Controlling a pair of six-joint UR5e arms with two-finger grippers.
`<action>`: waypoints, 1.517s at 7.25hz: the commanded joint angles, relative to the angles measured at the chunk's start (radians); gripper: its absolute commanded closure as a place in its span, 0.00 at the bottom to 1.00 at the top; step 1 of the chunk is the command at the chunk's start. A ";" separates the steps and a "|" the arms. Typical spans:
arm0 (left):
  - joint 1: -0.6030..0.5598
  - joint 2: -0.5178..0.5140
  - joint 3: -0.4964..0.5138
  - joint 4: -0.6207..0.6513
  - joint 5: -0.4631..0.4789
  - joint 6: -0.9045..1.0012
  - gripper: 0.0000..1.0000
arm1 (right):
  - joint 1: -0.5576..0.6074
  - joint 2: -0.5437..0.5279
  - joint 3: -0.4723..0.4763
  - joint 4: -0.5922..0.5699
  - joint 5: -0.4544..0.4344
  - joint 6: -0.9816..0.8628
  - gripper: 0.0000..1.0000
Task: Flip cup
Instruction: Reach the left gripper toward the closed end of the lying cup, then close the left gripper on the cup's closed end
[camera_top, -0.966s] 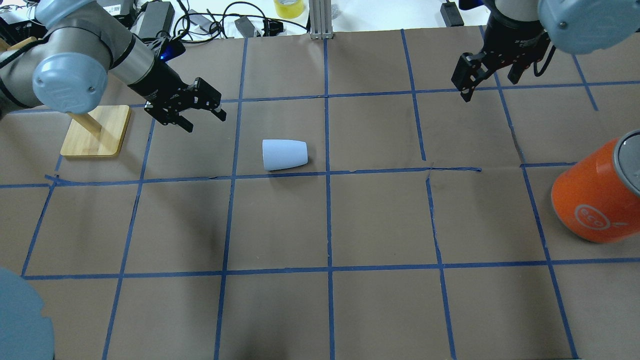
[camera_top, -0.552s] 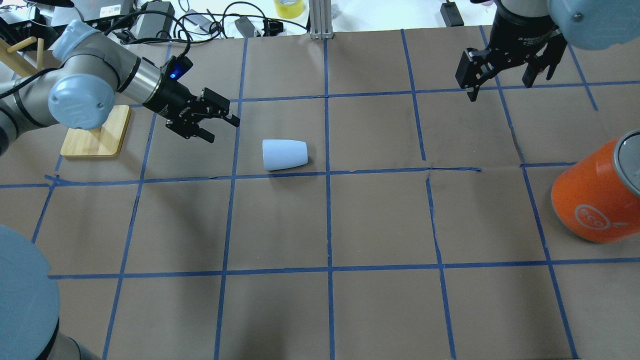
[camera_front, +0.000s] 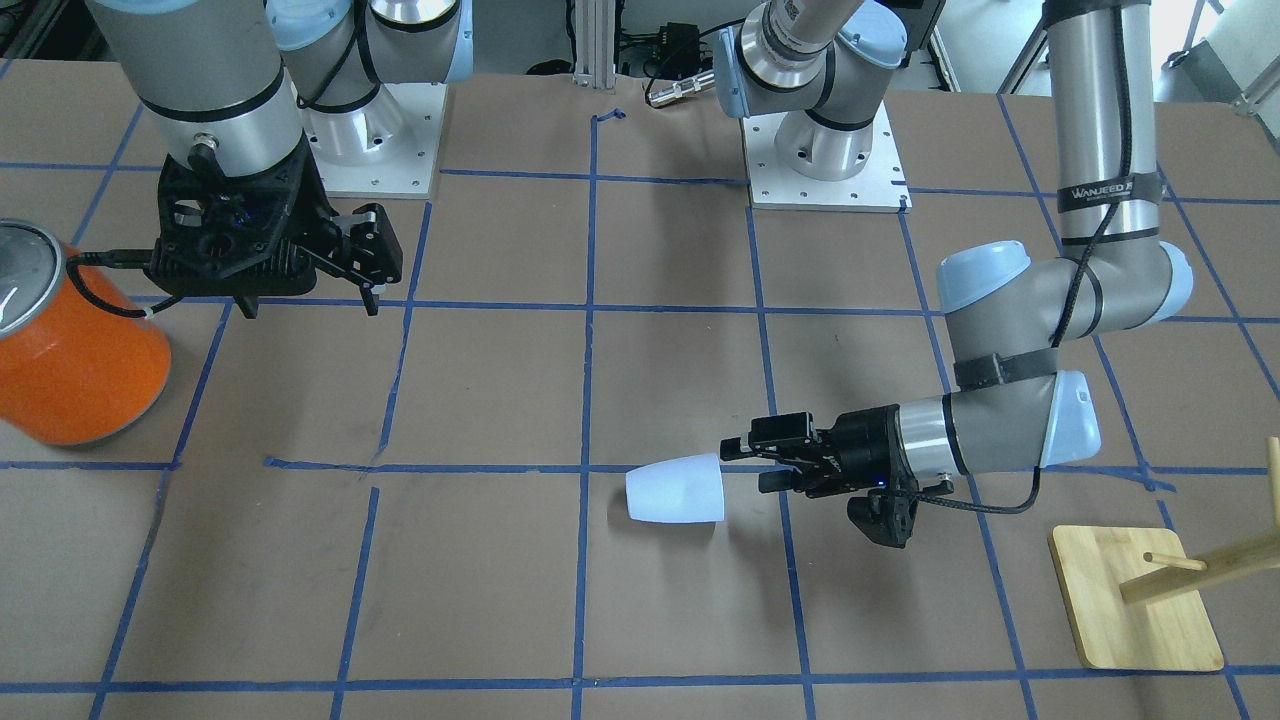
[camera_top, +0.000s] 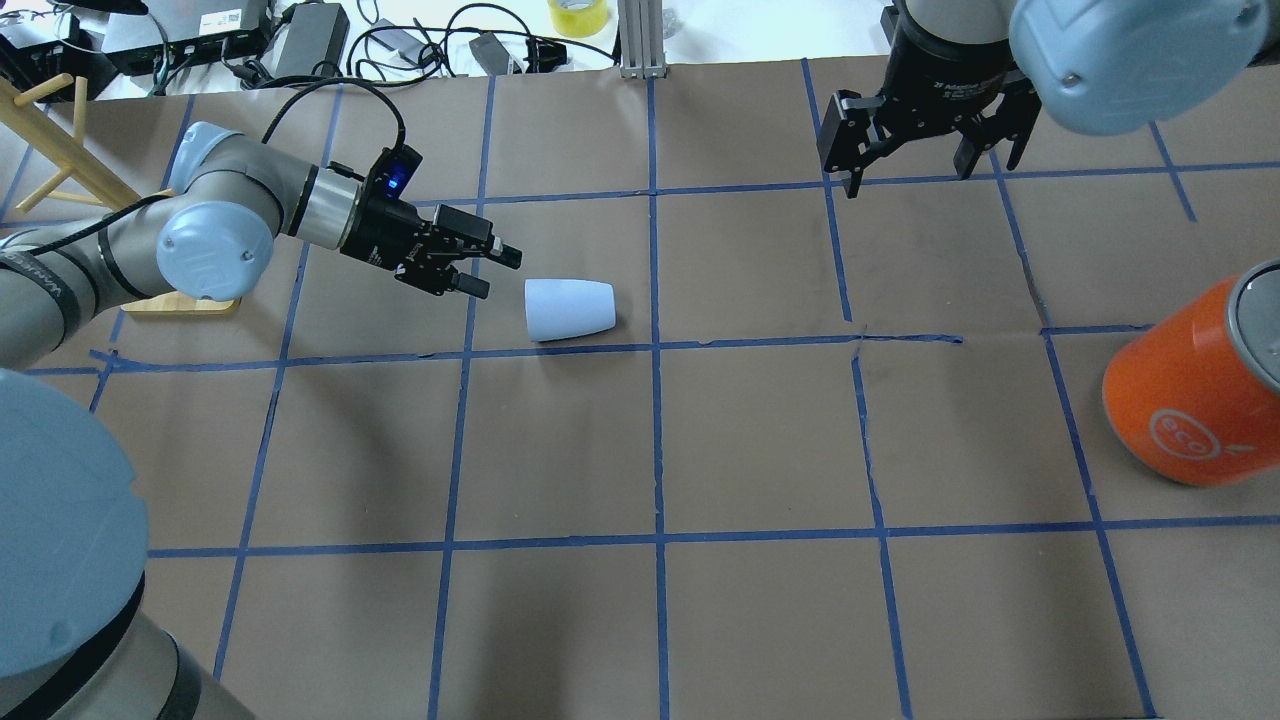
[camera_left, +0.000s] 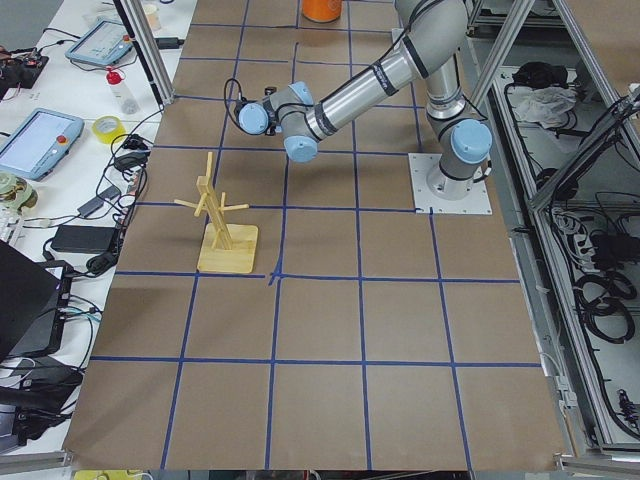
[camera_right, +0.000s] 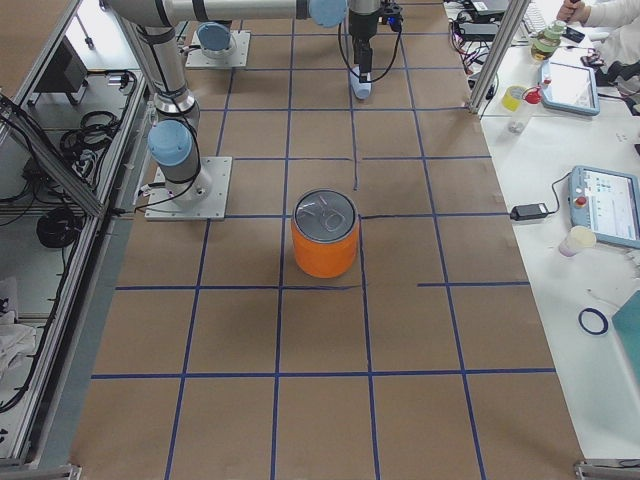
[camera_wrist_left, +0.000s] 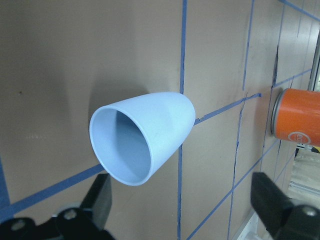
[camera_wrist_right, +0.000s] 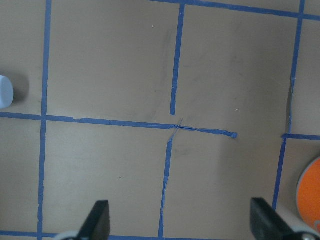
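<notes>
The pale blue cup (camera_top: 569, 309) lies on its side on the brown paper, wide rim toward the robot's left. It also shows in the front view (camera_front: 675, 489). In the left wrist view the cup (camera_wrist_left: 142, 137) shows its open mouth and darker inside. My left gripper (camera_top: 497, 273) is open and tilted down toward the table, its tips just short of the rim, not touching; it also shows in the front view (camera_front: 748, 465). My right gripper (camera_top: 908, 170) is open and empty, far off at the back right, pointing down.
A large orange can (camera_top: 1195, 385) with a silver top stands at the right edge. A wooden peg stand (camera_front: 1135, 610) on a square base stands at the far left behind my left arm. Cables and boxes (camera_top: 400, 40) lie past the table's back edge.
My left gripper has swung right and down toward the cup's rim and now points slantwise down. My right gripper has shifted left along the back. The cup has not moved.
</notes>
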 joint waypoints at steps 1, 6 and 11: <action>-0.003 -0.063 -0.031 0.024 -0.164 0.055 0.00 | -0.017 0.000 -0.009 -0.012 0.002 0.001 0.00; -0.028 -0.113 -0.044 0.039 -0.294 0.054 0.72 | -0.100 -0.024 -0.006 0.003 -0.001 -0.008 0.00; -0.028 -0.100 -0.042 0.038 -0.291 0.008 1.00 | -0.094 -0.085 0.004 0.157 0.014 -0.013 0.00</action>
